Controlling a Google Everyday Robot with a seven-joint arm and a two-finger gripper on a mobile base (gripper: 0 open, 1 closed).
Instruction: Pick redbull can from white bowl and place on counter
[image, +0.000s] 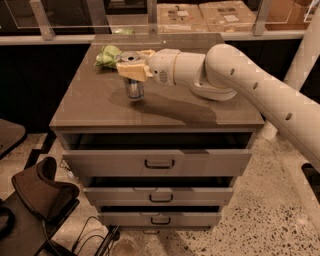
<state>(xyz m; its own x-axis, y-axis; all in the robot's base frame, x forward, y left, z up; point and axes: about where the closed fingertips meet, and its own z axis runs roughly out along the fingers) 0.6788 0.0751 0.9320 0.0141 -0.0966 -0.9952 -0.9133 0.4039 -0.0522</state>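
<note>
The redbull can stands upright at the left-middle of the grey-brown counter, its silver top facing up. My gripper reaches in from the right and is shut on the can's upper part, its tan fingers around it. The can's base is at or just above the counter surface; I cannot tell if it touches. The white bowl shows only as a rounded white edge under my arm, to the right of the can.
A green crinkled snack bag lies at the counter's back left, just behind the can. My thick white arm crosses the right half of the counter. Three drawers sit below, the top one slightly open. A dark chair stands at the lower left.
</note>
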